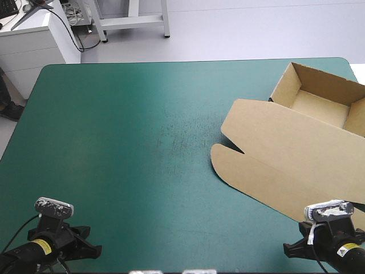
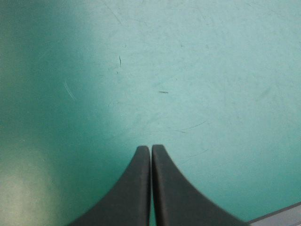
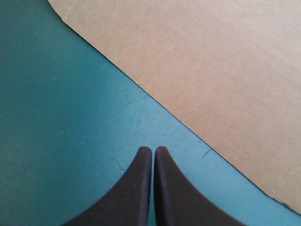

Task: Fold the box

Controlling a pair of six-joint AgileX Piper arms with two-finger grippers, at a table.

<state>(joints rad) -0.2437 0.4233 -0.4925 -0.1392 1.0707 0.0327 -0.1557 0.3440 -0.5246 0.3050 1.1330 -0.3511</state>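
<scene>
Tabletop point(image 1: 125, 142), teal-green: found the brown cut-board box point(image 1: 302, 148) at its right side, tray point(image 1: 319, 108) open toward the far corner, lid point(image 1: 268, 154) flat. Saw left hand point(image 2: 150, 148) pinched together over bare cover; right hand point(image 3: 153, 149) likewise pressed together, empty, just short of the lid's edge.

The box point(image 1: 296, 142) runs off the right edge of the high view, one wall of its open tray and part of its flat lid point(image 1: 268, 157) cut from sight. From the right wrist only a bare stretch of board shows, the rest out of frame. The right fingers point(image 3: 136, 188) and left fingers point(image 2: 136, 188) lose their bases at the picture's edge; from above, both pairs sit in sight at the wrists. The desk point(image 1: 125, 142) loses its near corners.
</scene>
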